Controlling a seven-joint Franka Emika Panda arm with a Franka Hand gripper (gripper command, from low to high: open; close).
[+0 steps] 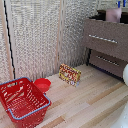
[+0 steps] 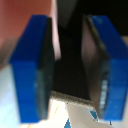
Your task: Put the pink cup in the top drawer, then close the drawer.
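Sitting in the open top drawer (image 1: pixel 106 19) of the dark-brown dresser (image 1: pixel 107 42), the pale-pink mug (image 1: pixel 113 14) is to one side of the pincer (image 1: pixel 120 4). In the wrist view the blue fingers (image 2: pixel 34 65) stand spread, pink beside one, gripping nothing.

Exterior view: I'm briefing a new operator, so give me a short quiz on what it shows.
1. True or false: the pink mug stands on the floor beside the red basket.
2. What sits on the floor right by the basket? A. a green bottle B. a red bowl C. a laptop
3. How many silver bar handles can you see on the dresser?

Key: 1. False, the mug is up at the dresser's top. 2. B. 3. Two.
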